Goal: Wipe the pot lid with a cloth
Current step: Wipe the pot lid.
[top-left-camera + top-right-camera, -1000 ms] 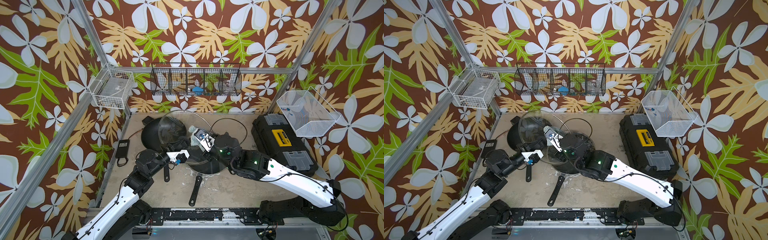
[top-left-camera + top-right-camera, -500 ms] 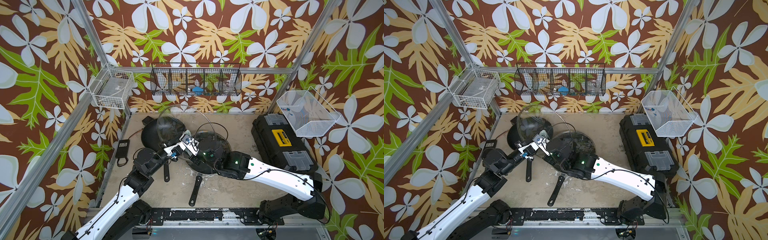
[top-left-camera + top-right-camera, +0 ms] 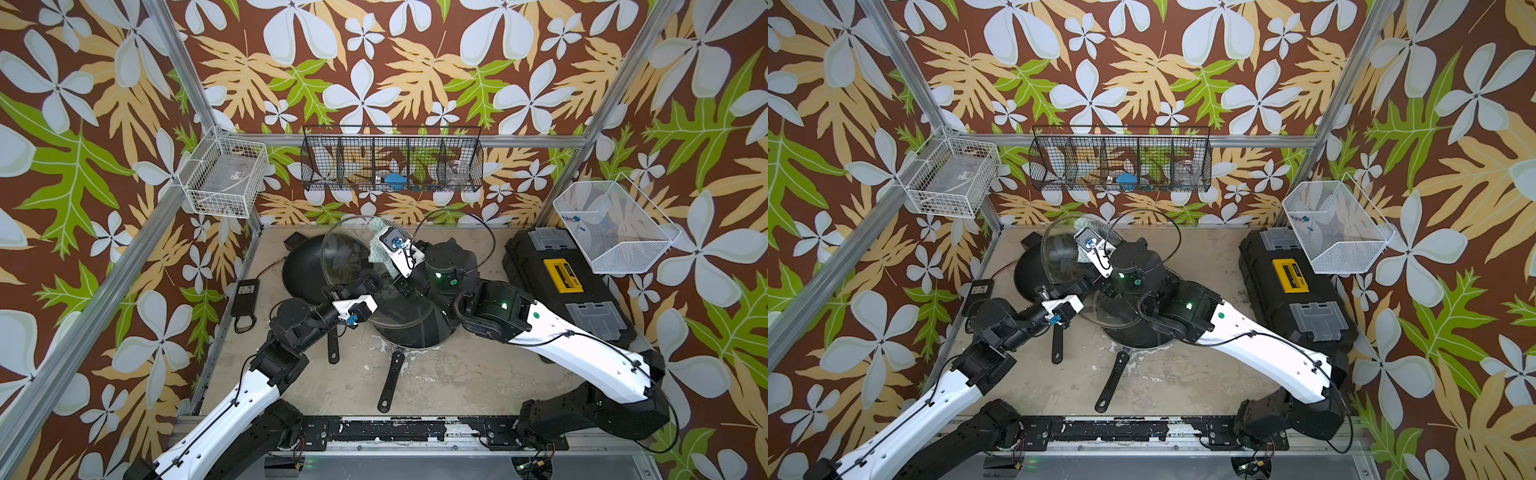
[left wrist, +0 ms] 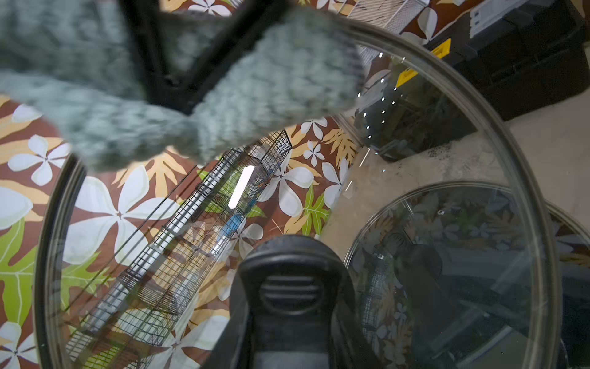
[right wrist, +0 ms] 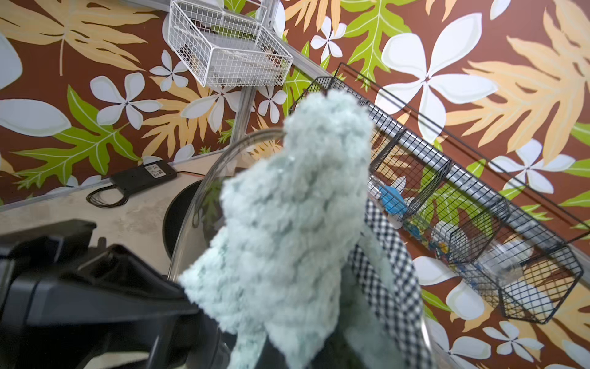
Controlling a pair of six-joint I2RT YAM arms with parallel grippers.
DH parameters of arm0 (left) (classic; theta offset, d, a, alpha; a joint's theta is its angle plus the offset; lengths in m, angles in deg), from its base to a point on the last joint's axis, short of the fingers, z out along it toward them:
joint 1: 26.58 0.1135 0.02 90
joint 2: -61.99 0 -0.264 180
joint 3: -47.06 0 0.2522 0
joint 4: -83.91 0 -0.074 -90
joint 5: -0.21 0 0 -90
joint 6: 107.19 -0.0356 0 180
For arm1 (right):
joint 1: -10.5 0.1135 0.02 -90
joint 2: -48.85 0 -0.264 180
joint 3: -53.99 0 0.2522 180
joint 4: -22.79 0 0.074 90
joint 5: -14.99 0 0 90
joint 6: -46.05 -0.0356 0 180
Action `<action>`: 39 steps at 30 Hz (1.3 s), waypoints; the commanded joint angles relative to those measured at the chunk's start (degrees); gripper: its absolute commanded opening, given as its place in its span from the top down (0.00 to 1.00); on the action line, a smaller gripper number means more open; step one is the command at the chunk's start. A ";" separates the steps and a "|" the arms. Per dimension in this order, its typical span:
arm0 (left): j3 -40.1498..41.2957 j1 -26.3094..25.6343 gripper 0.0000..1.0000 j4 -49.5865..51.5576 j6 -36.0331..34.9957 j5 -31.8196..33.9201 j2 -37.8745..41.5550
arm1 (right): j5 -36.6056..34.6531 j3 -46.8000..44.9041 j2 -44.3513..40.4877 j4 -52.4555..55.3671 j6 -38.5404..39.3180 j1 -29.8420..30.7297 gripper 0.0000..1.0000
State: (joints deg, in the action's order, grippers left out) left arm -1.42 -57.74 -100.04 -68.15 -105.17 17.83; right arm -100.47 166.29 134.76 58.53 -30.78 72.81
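Observation:
My left gripper (image 3: 362, 291) (image 3: 1077, 286) is shut on the black handle (image 4: 290, 287) of the pot lid (image 3: 347, 259) (image 3: 1059, 255) and holds it up on edge above the table. The lid's clear glass (image 4: 134, 223) and silvery rim fill the left wrist view. My right gripper (image 3: 380, 249) (image 3: 1084, 248) is shut on the fluffy pale teal cloth (image 3: 376, 226) (image 3: 1081, 223) (image 5: 287, 230), which presses on the lid's far upper edge. In front of the glass the cloth (image 4: 261, 96) shows blurred. The cloth hides the right fingertips.
A smaller glass lid (image 3: 399, 309) (image 4: 447, 255) lies on a black pan (image 3: 415, 332), with another black pan (image 3: 301, 270) behind the raised lid. Two pan handles (image 3: 390, 382) point to the front. A black toolbox (image 3: 573, 291) stands right, a power adapter (image 3: 245, 291) left. Wire baskets (image 3: 390, 162) hang on the walls.
My right gripper has swept the cloth across the lid, first leftward over its lower face, then up to its far top edge. The left gripper and lid have hardly moved.

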 commanded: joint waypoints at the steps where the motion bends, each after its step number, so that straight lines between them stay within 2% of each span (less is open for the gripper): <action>1: 0.78 0.05 1.00 -6.65 -12.55 -2.17 0.83 | 1.97 6.98 5.69 5.52 3.50 0.09 1.00; 8: 3.02 0.06 1.00 -6.30 -26.33 1.31 3.23 | 2.73 24.03 21.67 12.24 4.58 0.87 1.00; 11: 3.69 0.09 1.00 -6.44 -27.06 1.66 3.92 | 3.54 29.22 26.70 13.89 4.70 0.89 1.00; 14: 3.52 0.06 1.00 -6.44 -27.06 1.66 3.27 | 3.14 33.04 28.87 15.97 4.97 0.89 1.00; 17: 4.16 0.05 1.00 -6.65 -29.27 4.44 3.87 | -0.12 30.19 25.60 13.84 5.29 0.80 1.00; 24: 3.33 0.06 1.00 -8.83 -16.83 3.42 3.42 | -4.28 11.31 9.12 4.73 3.50 0.27 1.00; 29: 2.46 0.05 1.00 -12.54 0.46 4.77 3.27 | -5.99 -3.14 -1.76 0.72 0.54 0.27 1.00; 33: 2.06 0.05 1.00 -16.66 10.20 4.55 2.49 | -5.61 -10.38 -6.45 -1.62 -0.37 0.25 1.00; 39: -1.95 0.07 1.00 -18.03 29.97 5.36 -0.20 | -3.50 -17.73 -8.53 -4.34 -3.00 0.38 1.00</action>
State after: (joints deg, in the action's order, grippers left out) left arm -1.20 -57.76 -102.51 -51.49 -99.07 17.70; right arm -103.55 150.67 126.45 55.49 -31.59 73.27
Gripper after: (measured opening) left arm 0.342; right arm 0.076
